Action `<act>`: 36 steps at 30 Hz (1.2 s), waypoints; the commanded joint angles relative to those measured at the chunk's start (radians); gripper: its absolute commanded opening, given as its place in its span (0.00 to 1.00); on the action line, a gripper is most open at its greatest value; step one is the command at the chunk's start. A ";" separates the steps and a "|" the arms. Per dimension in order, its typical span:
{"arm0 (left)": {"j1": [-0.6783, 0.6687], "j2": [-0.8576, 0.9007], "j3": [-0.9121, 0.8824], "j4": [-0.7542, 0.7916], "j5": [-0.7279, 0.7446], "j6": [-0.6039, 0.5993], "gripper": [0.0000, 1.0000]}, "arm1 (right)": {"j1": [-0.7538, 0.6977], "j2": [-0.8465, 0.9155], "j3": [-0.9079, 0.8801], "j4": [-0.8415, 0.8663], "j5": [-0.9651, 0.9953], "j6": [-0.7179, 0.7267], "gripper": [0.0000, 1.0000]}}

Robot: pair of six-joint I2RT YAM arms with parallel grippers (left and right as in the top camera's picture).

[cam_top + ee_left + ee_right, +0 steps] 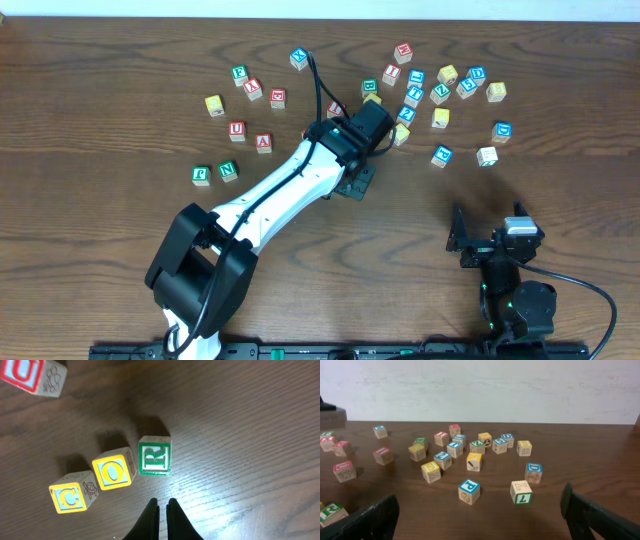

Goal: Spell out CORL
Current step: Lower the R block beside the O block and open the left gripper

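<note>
In the left wrist view, a yellow-edged C block (70,498), a yellow-edged O block (114,468) and a green-edged R block (155,455) stand in a slightly slanted row on the table. My left gripper (162,503) is shut and empty, just in front of the R block and apart from it. In the overhead view my left gripper (355,182) is at the table's middle and the arm hides that row. The L block (521,492) stands ahead of my open, empty right gripper (479,510). The L block also shows in the overhead view (487,156), beyond my right gripper (488,228).
A blue P block (469,491) stands left of the L block. Several loose blocks crowd the far right (440,90) and far left (245,110). A red U block (30,375) lies beyond the row.
</note>
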State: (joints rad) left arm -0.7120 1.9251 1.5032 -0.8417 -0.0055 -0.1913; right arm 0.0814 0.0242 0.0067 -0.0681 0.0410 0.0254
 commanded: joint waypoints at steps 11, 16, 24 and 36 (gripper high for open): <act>-0.021 0.003 -0.146 0.154 -0.003 -0.021 0.07 | -0.005 -0.005 -0.001 -0.003 0.001 -0.004 0.99; -0.021 0.004 -0.153 0.171 -0.006 -0.021 0.07 | -0.005 -0.005 -0.001 -0.003 0.001 -0.004 0.99; -0.021 0.013 -0.163 0.177 -0.006 -0.021 0.07 | -0.005 -0.005 -0.001 -0.003 0.001 -0.004 0.99; -0.021 0.015 -0.175 0.140 -0.006 -0.025 0.08 | -0.005 -0.005 -0.001 -0.003 0.001 -0.004 0.99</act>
State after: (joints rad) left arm -0.7311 1.9263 1.3380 -0.6983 -0.0055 -0.2096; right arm 0.0814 0.0242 0.0067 -0.0685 0.0406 0.0254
